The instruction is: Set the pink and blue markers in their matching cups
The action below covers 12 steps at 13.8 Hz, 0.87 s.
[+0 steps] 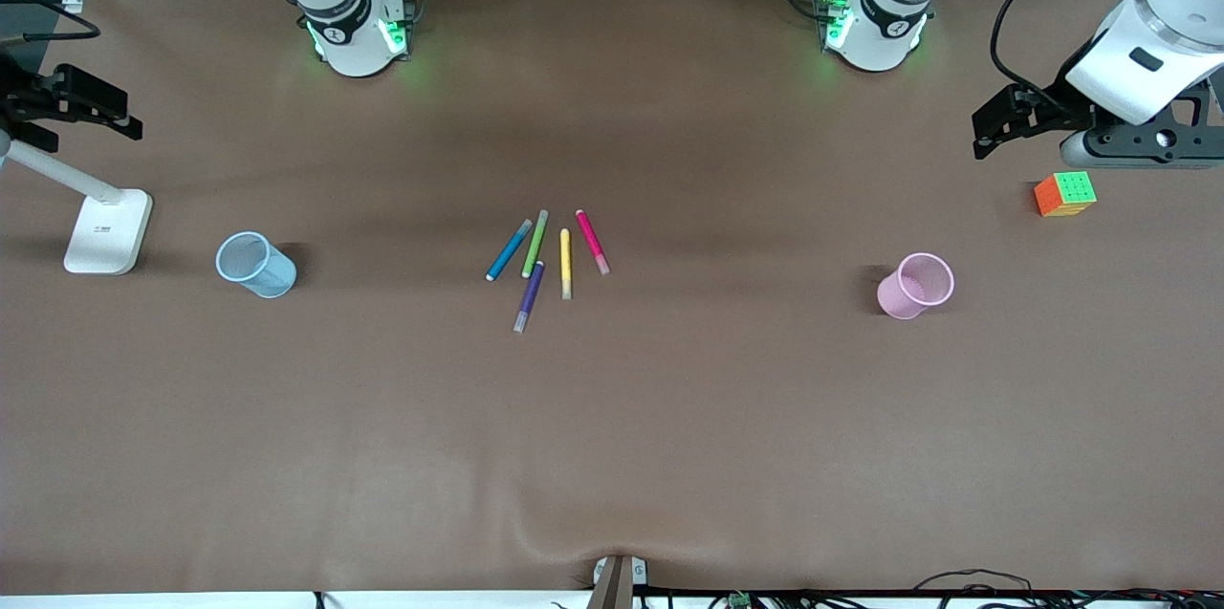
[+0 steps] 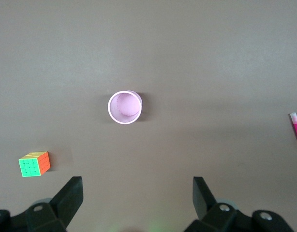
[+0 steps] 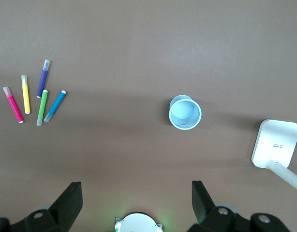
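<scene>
Lying fanned together near the middle of the brown worktop (image 1: 612, 456), the five pens had bare surface all around them. The pink marker (image 1: 592, 242) lay at the fan's edge toward the left arm's end, the blue marker (image 1: 508, 250) at the edge toward the right arm's end, with the green pen (image 1: 535, 244), yellow pen (image 1: 565, 263) and purple pen (image 1: 529, 296) between them. The pink cup (image 1: 916, 285) stood upright well apart toward the left arm's end; the blue cup (image 1: 255, 265) stood toward the right arm's end, near a white lamp base (image 1: 108, 230) whose printed mark was too small to read. A colour cube (image 1: 1064, 194) sat on the open worktop toward the left arm's end. The left pincer (image 1: 999, 123) hung released high above the worktop there, waiting. The right pincer (image 1: 91, 102) hung released over the worktop at the right arm's end.
</scene>
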Each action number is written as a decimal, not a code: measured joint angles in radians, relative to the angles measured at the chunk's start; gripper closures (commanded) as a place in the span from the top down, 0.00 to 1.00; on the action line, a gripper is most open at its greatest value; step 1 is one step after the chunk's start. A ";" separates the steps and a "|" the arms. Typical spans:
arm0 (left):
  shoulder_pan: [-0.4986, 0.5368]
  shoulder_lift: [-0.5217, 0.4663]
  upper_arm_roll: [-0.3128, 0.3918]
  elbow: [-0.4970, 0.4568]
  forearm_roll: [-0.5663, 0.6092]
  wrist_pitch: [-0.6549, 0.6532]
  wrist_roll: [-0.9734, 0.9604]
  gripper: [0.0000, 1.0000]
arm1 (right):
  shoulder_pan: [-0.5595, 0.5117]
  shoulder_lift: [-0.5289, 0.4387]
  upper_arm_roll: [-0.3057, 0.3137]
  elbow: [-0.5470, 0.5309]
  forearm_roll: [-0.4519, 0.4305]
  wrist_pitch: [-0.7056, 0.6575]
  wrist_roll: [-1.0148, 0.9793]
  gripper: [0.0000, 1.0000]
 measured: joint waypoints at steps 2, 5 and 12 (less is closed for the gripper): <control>0.000 0.000 0.000 0.000 0.000 0.000 0.000 1.00 | 0.000 0.000 0.000 0.000 0.000 0.000 0.000 1.00; 0.000 0.000 0.000 0.000 0.000 0.000 0.000 1.00 | 0.000 0.000 0.000 0.000 0.000 0.000 0.000 1.00; 0.000 0.011 -0.008 -0.003 0.000 0.000 0.000 1.00 | 0.000 0.000 -0.001 -0.001 0.000 0.001 0.000 1.00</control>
